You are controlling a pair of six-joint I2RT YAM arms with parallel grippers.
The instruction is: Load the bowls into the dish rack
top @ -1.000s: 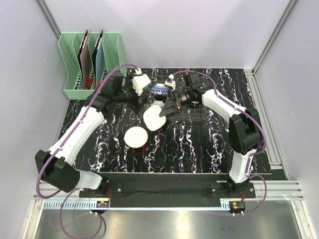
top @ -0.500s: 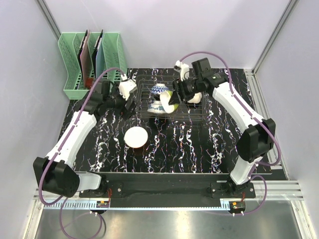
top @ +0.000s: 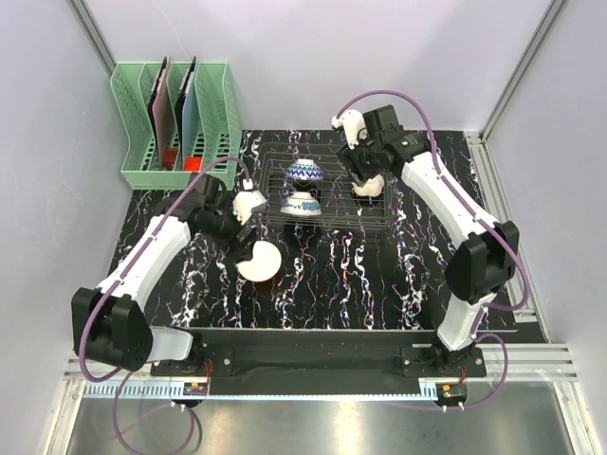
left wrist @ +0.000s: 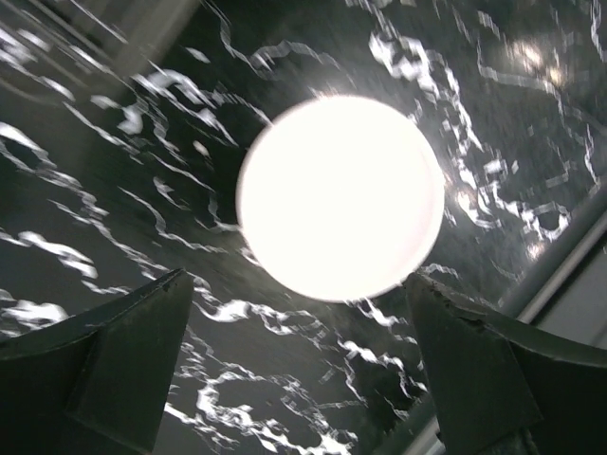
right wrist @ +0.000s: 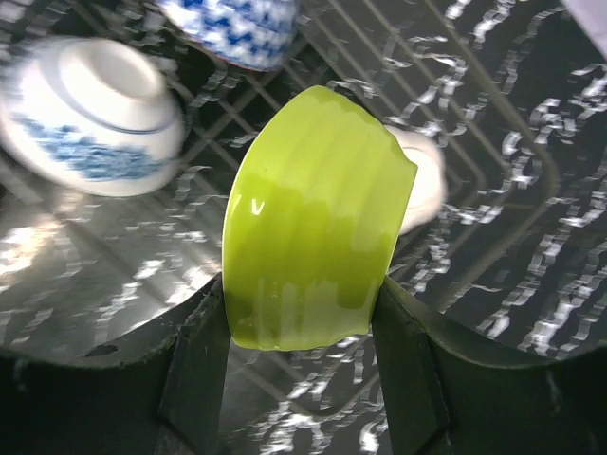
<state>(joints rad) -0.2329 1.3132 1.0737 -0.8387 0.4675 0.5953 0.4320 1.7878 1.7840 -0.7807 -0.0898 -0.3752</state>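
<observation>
The dish rack (top: pixel 327 220) of dark wire stands at the back middle of the marbled mat. Two blue-patterned bowls (top: pixel 304 172) (top: pixel 301 204) sit in its left part, also seen as blue-patterned bowls (right wrist: pixel 90 114) in the right wrist view. My right gripper (top: pixel 362 175) (right wrist: pixel 299 322) hangs over the rack's right part, shut on the lime green bowl (right wrist: pixel 313 223), held on edge. A white bowl (top: pixel 369 187) (right wrist: pixel 424 185) lies in the rack behind it. My left gripper (top: pixel 243 245) (left wrist: pixel 296 294) is open just beside a white bowl (top: pixel 259 261) (left wrist: pixel 340 194) on the mat, not touching it.
A mint-green slotted holder (top: pixel 175 123) with flat boards stands at the back left, beyond the mat. The mat's right edge meets a metal rail (top: pixel 503 218). Bare mat (top: pixel 379 275) lies in front of the rack.
My left gripper has swung from the rack's left side down to the white bowl on the mat. My right gripper has carried the green bowl rightward and back over the rack.
</observation>
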